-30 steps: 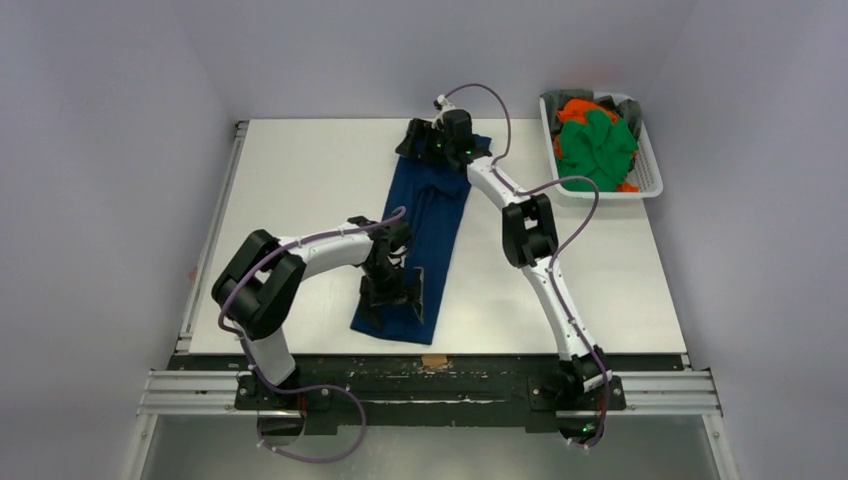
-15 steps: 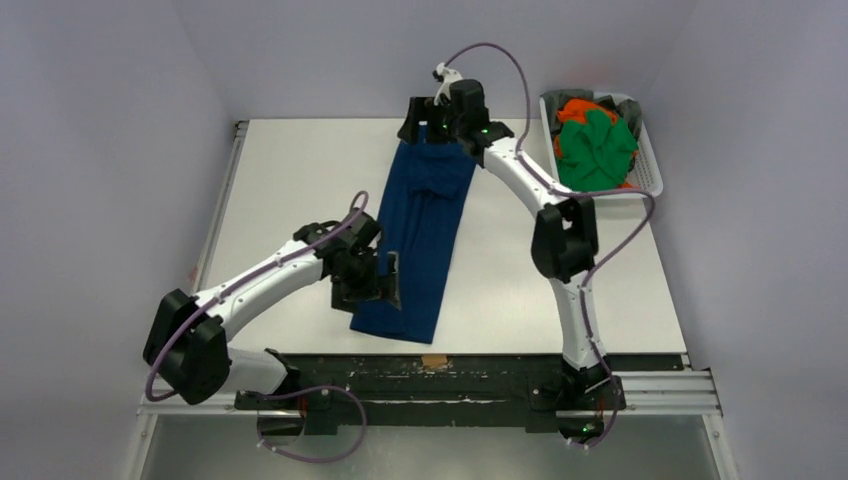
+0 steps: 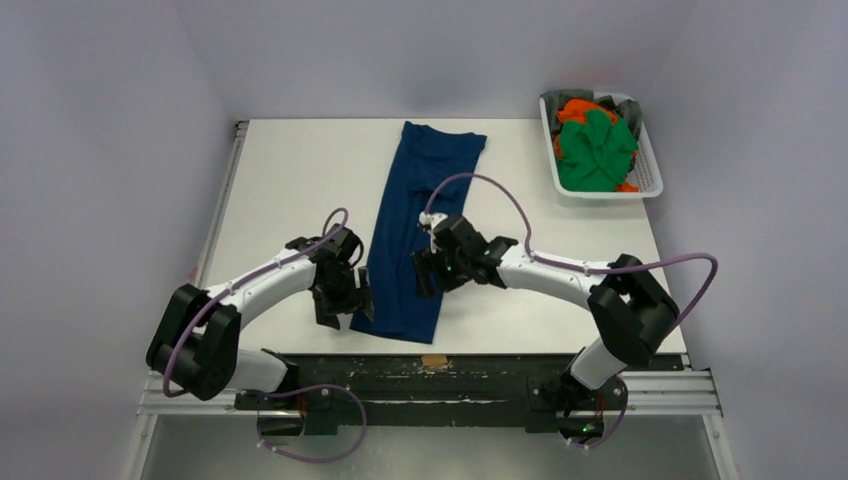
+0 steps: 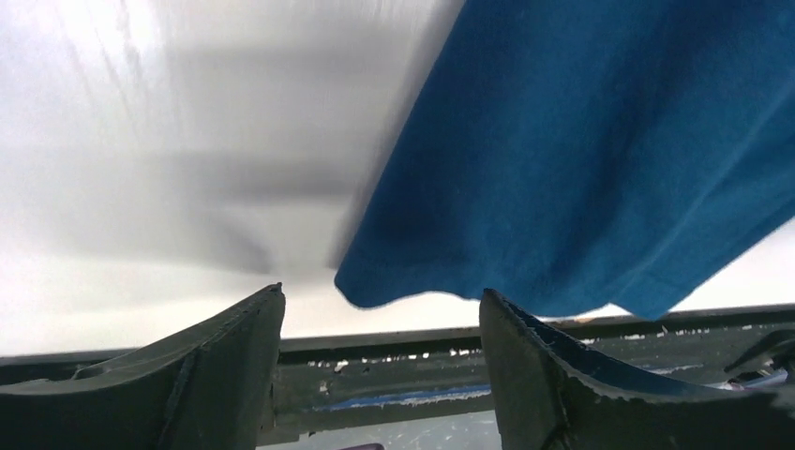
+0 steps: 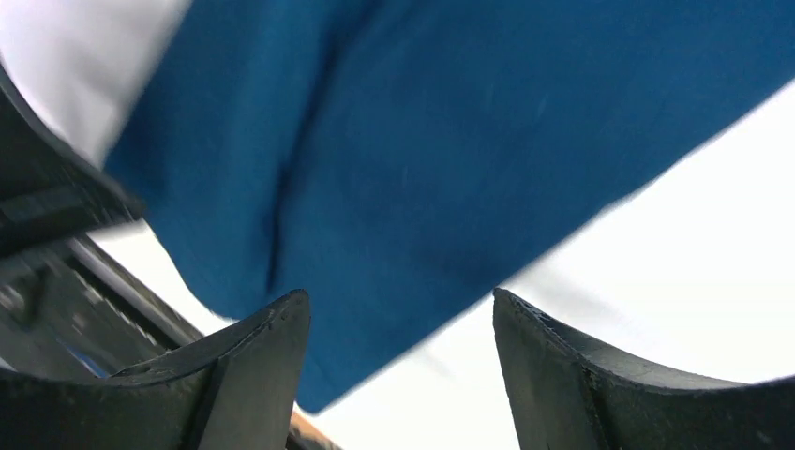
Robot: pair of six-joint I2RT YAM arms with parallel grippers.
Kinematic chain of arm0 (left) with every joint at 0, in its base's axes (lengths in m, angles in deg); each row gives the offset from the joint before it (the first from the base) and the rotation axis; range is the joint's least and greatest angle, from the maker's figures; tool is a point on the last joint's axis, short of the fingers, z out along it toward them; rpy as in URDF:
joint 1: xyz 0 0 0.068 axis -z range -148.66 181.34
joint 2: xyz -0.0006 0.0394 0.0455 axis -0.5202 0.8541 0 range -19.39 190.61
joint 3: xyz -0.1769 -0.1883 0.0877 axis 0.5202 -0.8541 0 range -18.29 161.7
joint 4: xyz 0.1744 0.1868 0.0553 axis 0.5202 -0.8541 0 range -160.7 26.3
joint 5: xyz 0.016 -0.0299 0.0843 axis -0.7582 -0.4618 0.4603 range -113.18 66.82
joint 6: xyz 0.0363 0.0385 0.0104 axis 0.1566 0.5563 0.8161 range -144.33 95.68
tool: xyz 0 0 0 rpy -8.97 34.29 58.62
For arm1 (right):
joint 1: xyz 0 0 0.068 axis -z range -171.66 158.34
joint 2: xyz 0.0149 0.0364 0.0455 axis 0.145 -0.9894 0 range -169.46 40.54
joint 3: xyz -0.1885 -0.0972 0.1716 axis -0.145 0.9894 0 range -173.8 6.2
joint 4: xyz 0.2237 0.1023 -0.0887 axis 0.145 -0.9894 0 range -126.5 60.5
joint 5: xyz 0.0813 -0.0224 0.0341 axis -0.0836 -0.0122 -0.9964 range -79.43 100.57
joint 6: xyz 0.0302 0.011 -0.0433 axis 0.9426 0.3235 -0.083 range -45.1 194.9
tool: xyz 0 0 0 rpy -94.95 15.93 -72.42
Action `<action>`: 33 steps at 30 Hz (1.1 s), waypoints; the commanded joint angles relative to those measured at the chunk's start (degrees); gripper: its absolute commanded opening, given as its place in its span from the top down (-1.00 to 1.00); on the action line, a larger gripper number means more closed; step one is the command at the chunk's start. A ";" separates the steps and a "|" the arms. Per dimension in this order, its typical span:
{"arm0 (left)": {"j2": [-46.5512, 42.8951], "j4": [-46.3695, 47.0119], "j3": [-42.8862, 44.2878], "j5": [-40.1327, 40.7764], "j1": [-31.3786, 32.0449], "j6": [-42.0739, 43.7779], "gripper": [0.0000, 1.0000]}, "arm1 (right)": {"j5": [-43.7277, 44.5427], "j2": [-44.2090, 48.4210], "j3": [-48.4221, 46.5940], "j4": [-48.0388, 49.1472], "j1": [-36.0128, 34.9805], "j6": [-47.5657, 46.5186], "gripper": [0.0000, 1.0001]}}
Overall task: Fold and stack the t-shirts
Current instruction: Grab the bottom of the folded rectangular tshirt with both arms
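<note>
**Blue tee flat, both arms at its near end**

Basket at 2 o'clock, well apart from tee, holds crumpled green shirts & orange shirts. Blue tee lies mid-table as a narrow strip, long axis 12–6 o'clock, far end tipped toward 1. L jaws wide, empty, at its near L corner. R jaws wide, empty, at its R edge.

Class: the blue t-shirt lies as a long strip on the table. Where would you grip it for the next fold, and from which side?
Probably the near hem, at its two corners, one arm from each long side. The blue t-shirt lies flat and narrow, so those corners are exposed; the left gripper and right gripper flank that end, jaws open.
</note>
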 commanded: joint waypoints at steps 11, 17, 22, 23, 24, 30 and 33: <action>10.98 7.44 0.11 1.64 1.17 -0.45 0.21 | 7.96 0.75 6.36 -6.38 -16.86 6.94 -0.25; 10.81 3.52 0.00 5.57 1.41 -1.18 1.00 | 9.21 -2.07 6.54 -7.42 -20.18 8.05 -0.17; 8.60 1.03 -0.14 6.09 1.38 -0.97 1.00 | 11.94 -3.92 7.06 -10.08 -22.33 9.25 -0.07; 8.18 0.79 -0.14 6.05 1.35 -0.83 1.00 | 13.21 -3.90 7.37 -10.39 -22.37 9.66 0.00; 7.70 0.50 -0.12 5.99 1.38 -0.82 1.00 | 13.94 -3.67 7.51 -10.96 -22.37 9.98 0.18; 2.68 -3.17 -0.28 4.69 1.74 -1.35 1.00 | 14.12 3.53 11.76 -12.41 -22.98 11.96 0.89; -2.12 -5.72 -0.62 4.78 3.47 -2.36 1.00 | 9.27 7.72 15.50 -8.51 -23.12 11.69 1.00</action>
